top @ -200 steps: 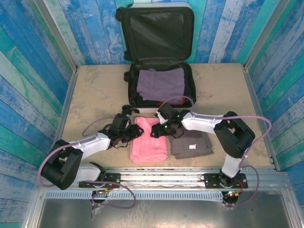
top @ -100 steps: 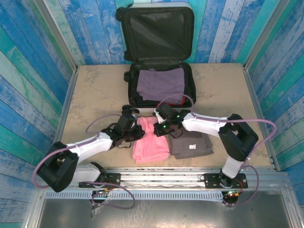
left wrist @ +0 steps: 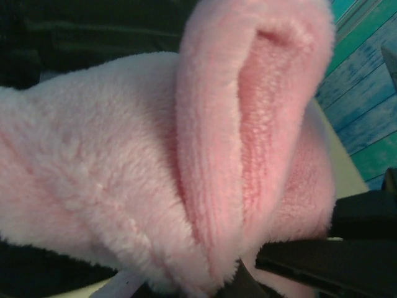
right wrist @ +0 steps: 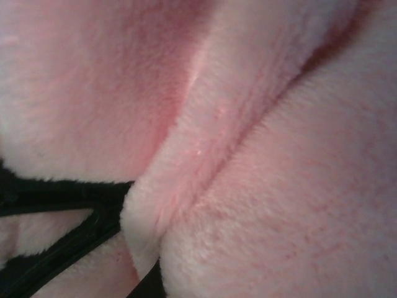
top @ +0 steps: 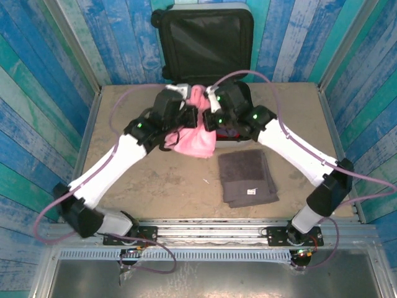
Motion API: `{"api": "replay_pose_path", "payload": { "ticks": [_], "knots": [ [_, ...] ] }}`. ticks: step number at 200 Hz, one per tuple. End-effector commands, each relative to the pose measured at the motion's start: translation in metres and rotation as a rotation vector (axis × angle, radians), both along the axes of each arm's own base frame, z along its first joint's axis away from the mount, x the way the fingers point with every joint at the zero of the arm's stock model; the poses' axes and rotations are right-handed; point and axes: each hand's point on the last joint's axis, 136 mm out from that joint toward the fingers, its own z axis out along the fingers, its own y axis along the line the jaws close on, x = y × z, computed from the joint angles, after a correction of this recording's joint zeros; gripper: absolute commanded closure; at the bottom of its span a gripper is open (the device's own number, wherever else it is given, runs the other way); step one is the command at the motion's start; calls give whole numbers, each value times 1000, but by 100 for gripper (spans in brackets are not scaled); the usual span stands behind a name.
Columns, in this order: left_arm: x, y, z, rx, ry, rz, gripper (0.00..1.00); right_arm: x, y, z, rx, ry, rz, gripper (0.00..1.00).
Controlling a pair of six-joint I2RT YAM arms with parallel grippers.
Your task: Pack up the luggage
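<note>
Top view high, looking down, wrist views close on shared pink towel

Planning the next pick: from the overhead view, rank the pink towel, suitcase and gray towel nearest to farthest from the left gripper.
1. The pink towel, clamped in the left gripper.
2. The suitcase, open, just behind it at the table's back.
3. The gray towel, flat on the table's near right.
</note>
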Motion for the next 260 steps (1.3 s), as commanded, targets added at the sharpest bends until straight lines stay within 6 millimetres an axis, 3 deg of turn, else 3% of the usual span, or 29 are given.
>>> {"api": "replay_pose_path", "payload": {
  "ticks": [1,18,22,36,62,75,103,135,154,163,179,192,200,214,226,242,260],
  "knots": [
    [32,-13,-46,150,78,-95,100,29,5,-30,6,85,47,100],
    [64,-8,-66,107,147,-95,100,54,9,-37,21,106,58,100],
    [70,-7,-72,102,158,-96,100,69,-2,-38,22,106,33,100],
    [90,1,-85,90,179,-77,100,90,-2,-43,25,118,36,100],
    [119,13,-113,49,223,-60,100,122,0,-70,25,171,33,100],
    [134,21,-137,43,254,-54,100,136,-2,-85,22,186,20,100],
    [160,27,-183,25,346,-81,100,155,-5,-115,14,220,2,100],
    [175,19,-197,39,329,-118,100,171,-16,-127,6,217,-35,100],
    [181,25,-204,60,331,-94,100,179,-21,-128,10,211,-47,99],
    [182,29,-210,66,348,-79,100,181,-23,-130,10,212,-48,93],
    [182,43,-224,84,394,-27,100,180,-23,-131,4,207,-23,68],
    [180,57,-233,90,440,27,84,177,-26,-130,-6,202,-1,43],
    [179,62,-232,78,456,39,74,176,-29,-126,5,205,6,33],
    [178,67,-224,67,440,48,63,175,-38,-115,31,211,0,26],
    [179,69,-204,61,395,57,56,174,-46,-104,41,208,-7,24],
    [185,75,-175,61,326,103,30,170,-51,-85,53,186,18,22],
    [189,79,-137,54,258,124,28,163,-55,-67,53,162,54,21]
  ]
}}
